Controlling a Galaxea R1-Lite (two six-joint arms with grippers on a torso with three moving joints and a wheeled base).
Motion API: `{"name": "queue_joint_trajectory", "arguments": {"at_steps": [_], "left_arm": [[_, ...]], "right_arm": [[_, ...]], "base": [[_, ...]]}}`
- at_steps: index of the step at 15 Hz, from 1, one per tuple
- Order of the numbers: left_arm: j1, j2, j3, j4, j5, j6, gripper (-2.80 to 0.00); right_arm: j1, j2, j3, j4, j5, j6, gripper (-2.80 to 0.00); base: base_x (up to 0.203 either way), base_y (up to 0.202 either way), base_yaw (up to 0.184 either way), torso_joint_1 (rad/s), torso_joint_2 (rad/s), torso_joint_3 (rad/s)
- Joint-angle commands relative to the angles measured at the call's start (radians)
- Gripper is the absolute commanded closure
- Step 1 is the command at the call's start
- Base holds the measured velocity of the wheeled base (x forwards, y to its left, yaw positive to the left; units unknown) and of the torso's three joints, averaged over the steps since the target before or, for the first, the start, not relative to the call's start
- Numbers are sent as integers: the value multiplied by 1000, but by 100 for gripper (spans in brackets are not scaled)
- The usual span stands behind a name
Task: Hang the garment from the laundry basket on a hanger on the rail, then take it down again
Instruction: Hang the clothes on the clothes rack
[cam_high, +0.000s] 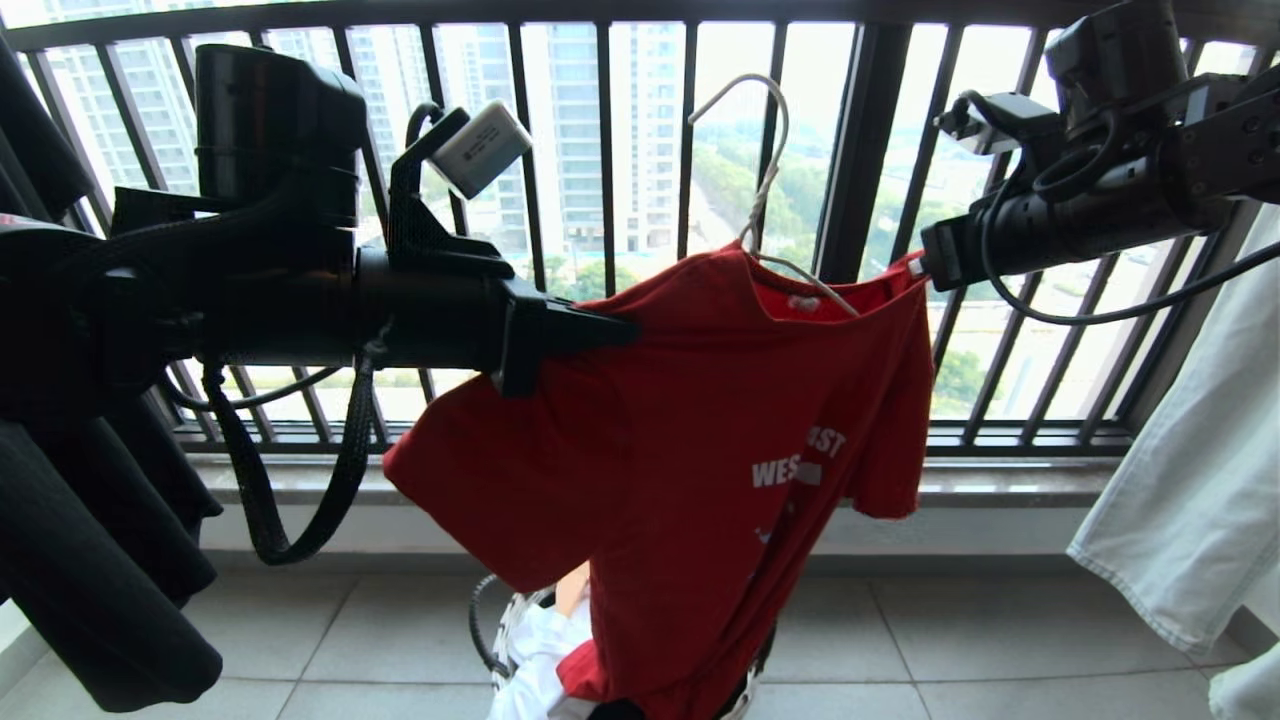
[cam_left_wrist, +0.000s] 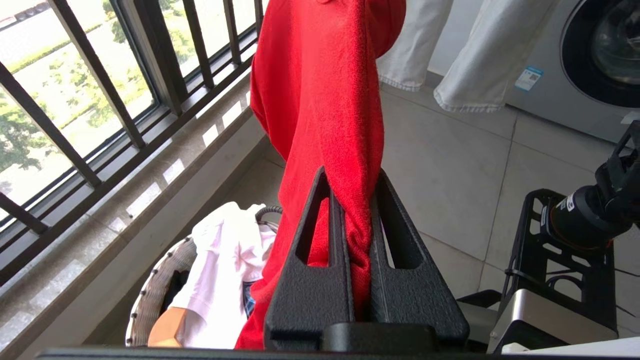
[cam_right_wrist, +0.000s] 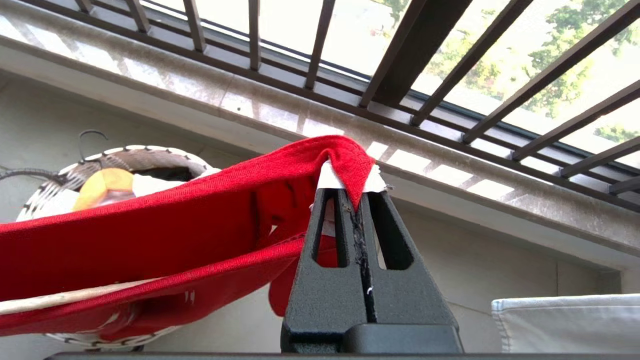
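The red garment (cam_high: 690, 440) hangs stretched between both grippers in front of the window. My left gripper (cam_high: 625, 330) is shut on a bunched fold of its left shoulder (cam_left_wrist: 325, 100), with cloth filling the gap between the fingers. My right gripper (cam_high: 925, 265) is shut on the edge of the other shoulder (cam_right_wrist: 345, 155). The white wire hanger (cam_high: 762, 190) sits in the collar with its hook up in the air, hooked on nothing in view. The garment's hem reaches into the laundry basket (cam_high: 508, 640) on the floor below. The rail is out of view.
The black barred window railing (cam_high: 600, 150) stands just behind the garment. Dark clothes (cam_high: 90, 560) hang at the left and a pale garment (cam_high: 1190, 500) at the right. White clothes (cam_left_wrist: 225, 270) lie in the basket. A washing machine (cam_left_wrist: 590, 60) stands beyond.
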Motion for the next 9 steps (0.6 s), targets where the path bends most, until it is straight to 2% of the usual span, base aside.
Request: {"name": "queue_joint_trajectory", "arguments": {"at_steps": [1,5,9], "left_arm": [[-14,-4,8,-1,-4,1,0],[-25,29,1,-4,-1,1,0],[-25,35,-1,-4,1,1,0]], "right_arm": [[-3,0,0,3,1,-13,0],[42,-4,3,5,2,-17,0],[121,-34,6,6,1,-16,0]], "base": [[0,0,0,0,0,0],[0,0,0,0,0,0],[0,0,0,0,0,0]]}}
